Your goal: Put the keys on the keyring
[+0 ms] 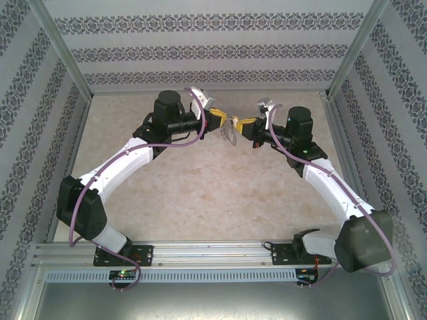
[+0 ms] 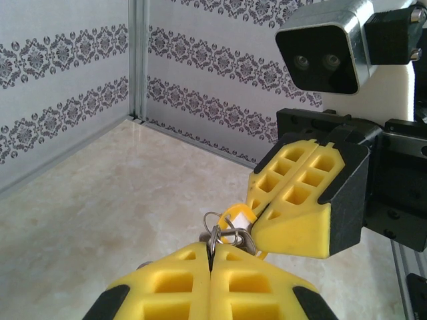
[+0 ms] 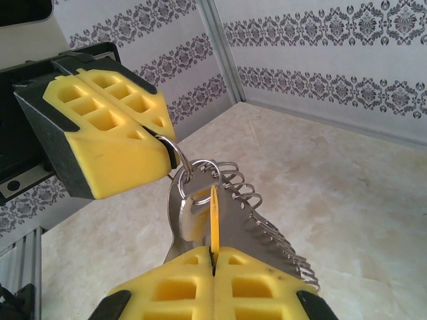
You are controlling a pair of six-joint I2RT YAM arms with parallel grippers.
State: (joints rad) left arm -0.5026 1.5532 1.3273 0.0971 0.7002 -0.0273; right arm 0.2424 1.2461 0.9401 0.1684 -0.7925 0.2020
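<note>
Both grippers meet in mid-air over the far middle of the table. My left gripper (image 1: 218, 121) (image 2: 212, 252) is shut on a small wire ring at the top of the keyring (image 1: 229, 135) (image 2: 215, 233). The keyring (image 3: 250, 223) hangs below as a flat grey metal plate, with several small wire loops fringing one edge. My right gripper (image 1: 241, 124) (image 3: 215, 253) is shut on the key's yellow head (image 3: 214, 213), which stands edge-on against the plate, just under the wire ring. In the left wrist view the yellow head (image 2: 240, 215) pokes out of the right gripper's fingertips (image 2: 267, 223). The key's blade is hidden.
A bare beige marbled tabletop (image 1: 213, 187) lies under the arms. Patterned walls on metal posts (image 1: 67, 53) close in the back and both sides. An aluminium rail (image 1: 213, 253) carries the arm bases at the near edge.
</note>
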